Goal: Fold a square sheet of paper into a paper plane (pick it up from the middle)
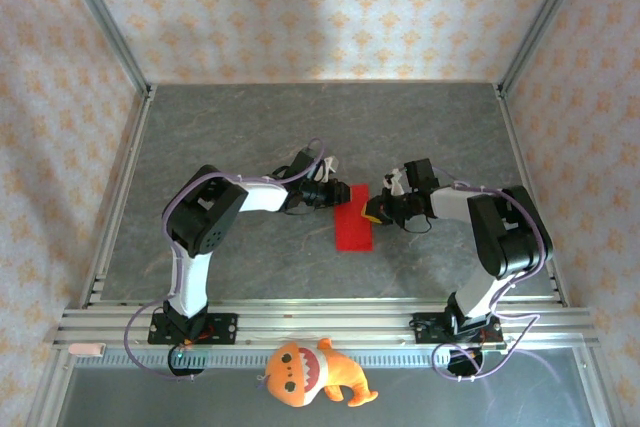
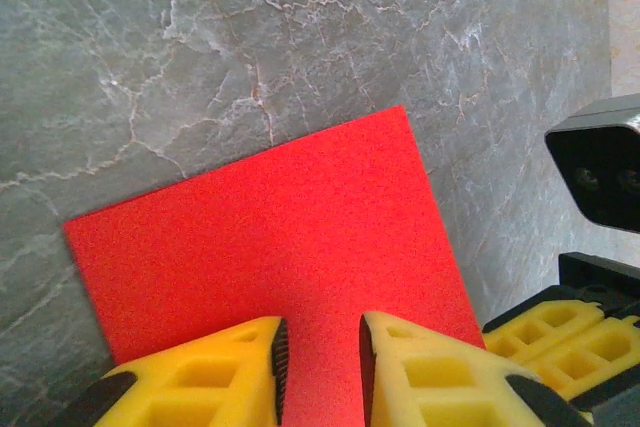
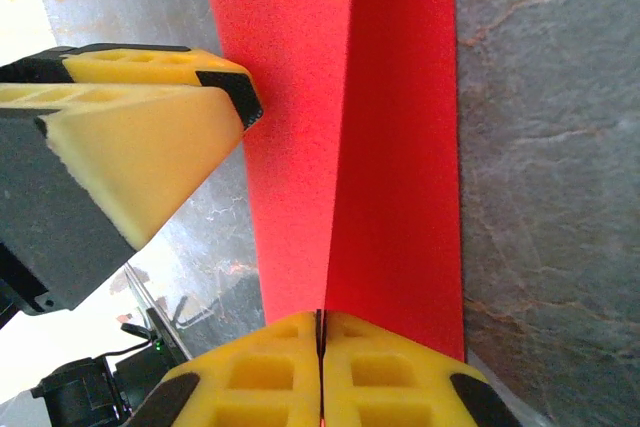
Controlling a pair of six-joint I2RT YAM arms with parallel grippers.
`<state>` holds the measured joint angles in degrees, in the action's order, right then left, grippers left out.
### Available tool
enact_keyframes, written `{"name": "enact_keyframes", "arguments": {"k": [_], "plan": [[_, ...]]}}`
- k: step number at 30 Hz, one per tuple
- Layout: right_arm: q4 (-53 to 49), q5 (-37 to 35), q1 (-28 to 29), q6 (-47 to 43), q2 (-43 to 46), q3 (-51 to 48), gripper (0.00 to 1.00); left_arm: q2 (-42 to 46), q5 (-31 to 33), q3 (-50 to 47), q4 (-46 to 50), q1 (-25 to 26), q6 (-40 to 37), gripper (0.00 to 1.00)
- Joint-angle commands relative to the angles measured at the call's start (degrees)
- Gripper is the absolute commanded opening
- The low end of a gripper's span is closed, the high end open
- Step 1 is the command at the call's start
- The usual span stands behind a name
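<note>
Paper: the square sheet of paper (image 1: 353,219) lay mid-counter (image 1: 240,127) as a folded rectangle, its long axis running 12 to 6 o'clock from above.
Right gripper (image 3: 320,337): jaws clenched on the paper's crease, at the sheet's 3 o'clock edge.
Left gripper (image 2: 322,339): jaws slightly parted, grasping nothing, over the sheet's 10 o'clock corner.
Key relation: the arms flanked the sheet across its short axis, and only the right one held it.
Views: the right wrist view showed the crease raised as a ridge, while from above the paper read as flat. The left wrist view showed red paper lying flat in the gap between its jaws.
</note>
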<state>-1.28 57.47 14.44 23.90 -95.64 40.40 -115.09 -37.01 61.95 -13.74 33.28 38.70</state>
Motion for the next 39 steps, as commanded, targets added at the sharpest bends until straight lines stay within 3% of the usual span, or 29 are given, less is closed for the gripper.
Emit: {"name": "enact_keyframes", "arguments": {"k": [1, 8, 13, 16, 22, 27, 33, 39], "plan": [[0.0, 0.7, -0.2, -0.4, -0.5, 0.4, 0.07, 2.2, 0.6, 0.0, 2.9, -0.1, -2.4, 0.32], [0.5, 0.4, -0.2, 0.3, -0.4, 0.2, 0.02, 5.1, -0.1, -1.6, 0.7, 0.0, -1.8, 0.41], [3.5, -0.5, -0.2, 3.5, 0.3, -0.9, 0.02, 13.5, 3.3, -6.6, -4.4, 0.1, -1.8, 0.49], [6.9, -1.5, -0.3, 6.6, 0.6, -1.9, 0.02, 17.6, 7.1, -8.3, -2.9, 0.2, -3.6, 0.48], [10.3, -2.9, -0.2, 10.0, 0.6, -2.2, 0.01, 26.6, 7.9, -16.1, -8.1, 0.2, -4.3, 0.51], [10.6, -3.6, -0.2, 10.6, 0.7, -2.2, 0.01, 32.4, 7.1, -20.3, -8.6, 0.3, -6.5, 0.62], [10.9, -3.7, -0.1, 11.1, 0.8, -2.2, 0.01, 36.1, 6.0, -22.2, -6.8, 0.3, -10.2, 0.85], [11.4, -3.7, 0.0, 11.7, 0.7, -2.4, 0.01, 41.5, 8.4, -25.6, -9.6, 0.3, -12.3, 0.86]]}}
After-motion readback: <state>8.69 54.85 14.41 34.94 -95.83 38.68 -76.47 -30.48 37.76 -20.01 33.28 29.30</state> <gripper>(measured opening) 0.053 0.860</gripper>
